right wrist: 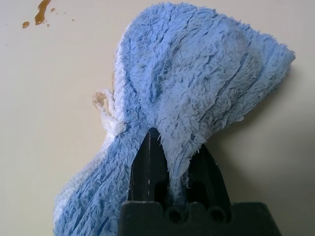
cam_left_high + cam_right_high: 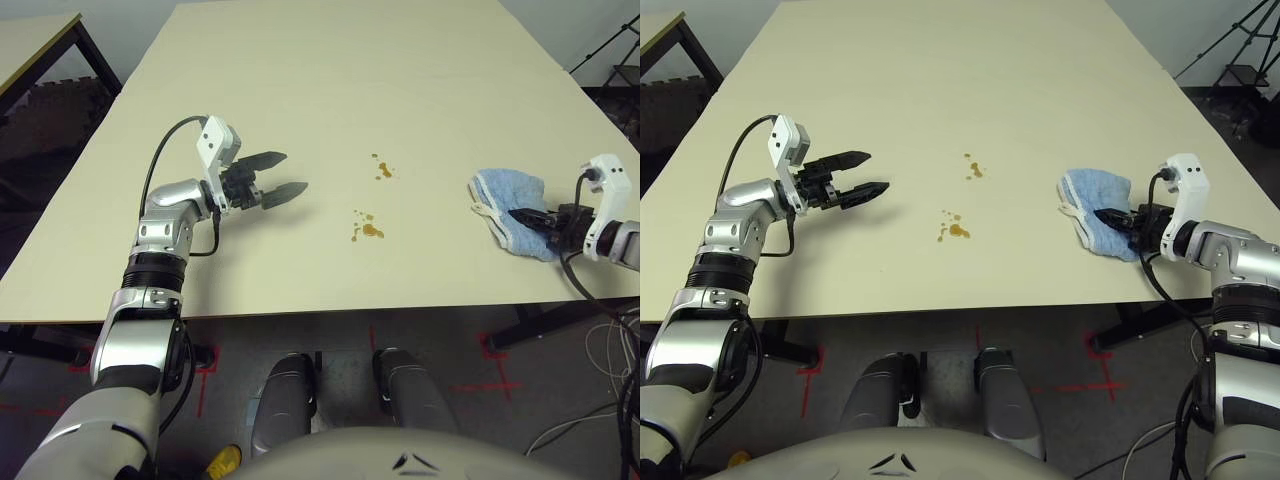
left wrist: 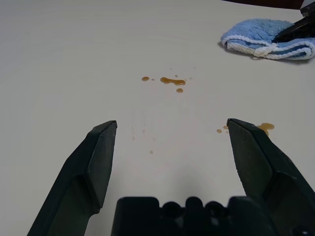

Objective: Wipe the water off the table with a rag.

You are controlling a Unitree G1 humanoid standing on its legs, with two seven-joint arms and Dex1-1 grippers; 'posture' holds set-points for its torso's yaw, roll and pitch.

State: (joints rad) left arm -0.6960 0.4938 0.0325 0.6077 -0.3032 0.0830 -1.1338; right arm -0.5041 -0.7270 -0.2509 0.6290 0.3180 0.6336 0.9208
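A robotics lab or test room, by the look of it — red tape crosses point(image 2: 1095, 378) mark the grey floor under the large table point(image 2: 330, 80), loose cables point(image 2: 610, 360) trail at one side, and a black tripod point(image 2: 1230, 50) stands in the far corner.

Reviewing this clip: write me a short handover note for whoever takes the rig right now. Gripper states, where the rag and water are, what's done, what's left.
Right gripper: shut on a fold of the rag, which lies bunched on the table toward its right edge.
Left gripper: open, holding nothing, over the table's left part, pointing toward the spill.
The water: two small amber clusters mid-table between the grippers, one nearer the robot, the other slightly farther; both apart from the rag.
Done: rag grasped.
Left: bring the rag leftward over both clusters and wipe them; no wiping has reached them yet.
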